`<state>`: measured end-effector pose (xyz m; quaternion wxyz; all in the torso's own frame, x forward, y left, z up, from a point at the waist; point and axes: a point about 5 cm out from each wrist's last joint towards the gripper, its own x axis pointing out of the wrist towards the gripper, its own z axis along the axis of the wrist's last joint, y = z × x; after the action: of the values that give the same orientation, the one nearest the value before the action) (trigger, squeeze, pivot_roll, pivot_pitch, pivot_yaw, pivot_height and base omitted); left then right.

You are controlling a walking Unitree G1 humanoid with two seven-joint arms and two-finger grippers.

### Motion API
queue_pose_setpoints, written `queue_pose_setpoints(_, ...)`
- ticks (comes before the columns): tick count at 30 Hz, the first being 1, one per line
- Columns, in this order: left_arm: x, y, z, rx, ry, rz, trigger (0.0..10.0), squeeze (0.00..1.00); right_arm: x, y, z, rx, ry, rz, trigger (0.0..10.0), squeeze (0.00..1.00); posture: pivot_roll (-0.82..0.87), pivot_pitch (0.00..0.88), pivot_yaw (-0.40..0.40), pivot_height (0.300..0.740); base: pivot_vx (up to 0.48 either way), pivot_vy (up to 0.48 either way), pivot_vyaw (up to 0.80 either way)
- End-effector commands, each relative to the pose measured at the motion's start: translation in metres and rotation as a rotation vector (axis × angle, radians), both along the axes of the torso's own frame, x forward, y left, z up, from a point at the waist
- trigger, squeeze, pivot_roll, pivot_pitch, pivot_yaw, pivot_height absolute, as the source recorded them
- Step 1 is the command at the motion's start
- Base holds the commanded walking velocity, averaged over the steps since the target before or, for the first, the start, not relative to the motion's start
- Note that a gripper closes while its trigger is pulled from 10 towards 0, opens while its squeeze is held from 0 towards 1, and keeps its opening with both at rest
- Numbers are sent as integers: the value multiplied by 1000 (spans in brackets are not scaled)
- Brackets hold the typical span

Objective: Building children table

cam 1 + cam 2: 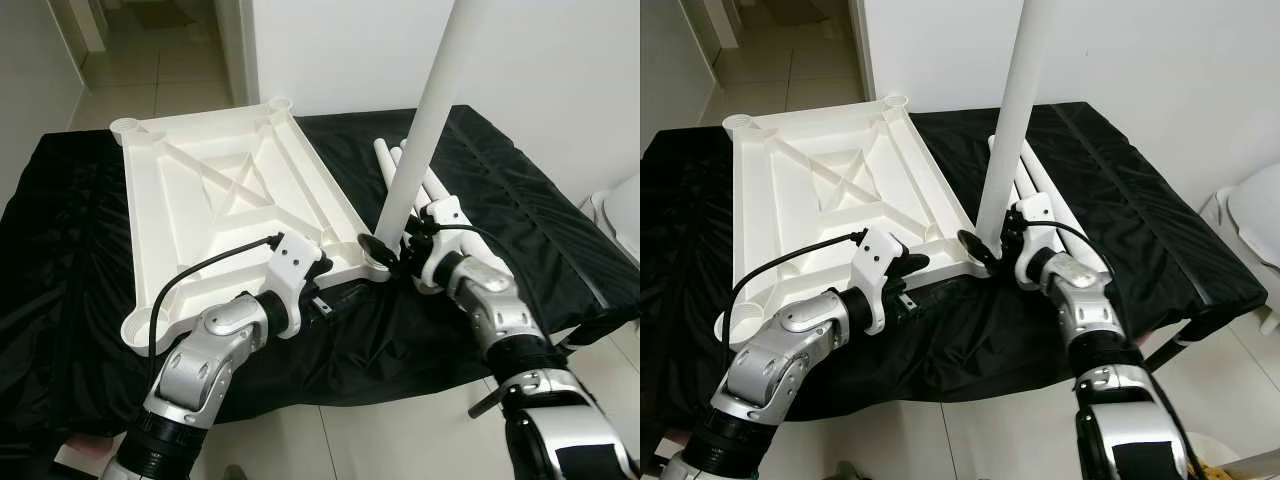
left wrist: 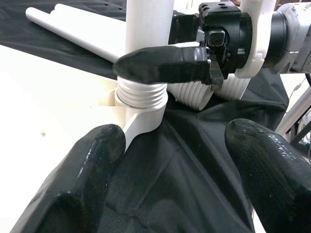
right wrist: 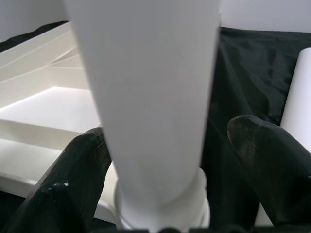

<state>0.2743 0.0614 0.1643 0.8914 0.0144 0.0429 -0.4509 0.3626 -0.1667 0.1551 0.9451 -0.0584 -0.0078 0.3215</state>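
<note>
- Tabletop (image 1: 230,190) lies upside down on the black-covered counter (image 1: 520,210), ribs up, so the corner sockets face up for the legs.
- Right pincer (image 1: 385,250) is around the base of the upright leg (image 1: 425,120), right at the near-right corner socket (image 2: 143,104). In the right wrist view one finger (image 3: 73,179) touches the leg, the other sits just off it, so I can't tell whether it's clamped or only cupping.
- Leg threads (image 2: 143,92) are still exposed above the socket, so I judge it's not fully screwed in. Holding low at the base gives turning grip and keeps the leg vertical.
- Left pincer (image 1: 335,290) is apart, empty, hovering over the cloth beside that corner; probably there to steady the tabletop against the twist.
- Spare legs (image 1: 425,180) lie on the cloth behind the right arm, within reach for the next corners.
- Risk: cross-threading if the leg tilts.
</note>
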Motion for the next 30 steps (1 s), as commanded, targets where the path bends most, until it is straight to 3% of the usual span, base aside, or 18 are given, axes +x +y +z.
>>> queue_pose_setpoints(1, -1, 0, -1, 6, -2, 8, 10000, 0, 2, 0, 1, -9, 0, 10, 10000, 0, -50, 0, 6, 740, 0, 0, 0)
queue_pose_setpoints(8, -1, 0, 0, 9, -2, 6, 10000, 0, 8, -3, 1, -48, 6, 15, 10000, 0, -43, 0, 8, 740, 0, 0, 0)
queue_pose_setpoints(21, -1, 1, 1, 9, -4, 17, 10000, 0, 10, 18, -5, -44, 25, 105, 10000, 0, -31, 11, 9, 740, 0, 0, 0)
queue_pose_setpoints(22, -1, 2, 1, 8, -4, 20, 10000, 0, 10, 19, -6, -50, 28, 112, 9529, 0, -27, 16, 6, 740, 0, 0, 0)
queue_pose_setpoints(23, -1, 2, 1, 6, -4, 25, 10000, 0, 9, 18, -8, -55, 31, 115, 3765, 0, -24, 19, 4, 740, 0, 0, 0)
queue_pose_setpoints(24, -1, 2, 1, 5, -4, 28, 10000, 0, 9, 18, -9, -59, 32, 118, 2784, 0, -24, 19, 4, 740, 0, 0, 0)
queue_pose_setpoints(25, -1, 3, 1, 3, -3, 33, 10000, 0, 9, 18, -9, -59, 35, 117, 0, 0, -20, 24, 2, 740, 0, 0, 0)
queue_pose_setpoints(30, -2, 4, 1, 1, -2, 42, 10000, 0, 8, 16, -10, -54, 35, 128, 0, 0, -18, 28, -1, 740, 0, 0, 0)
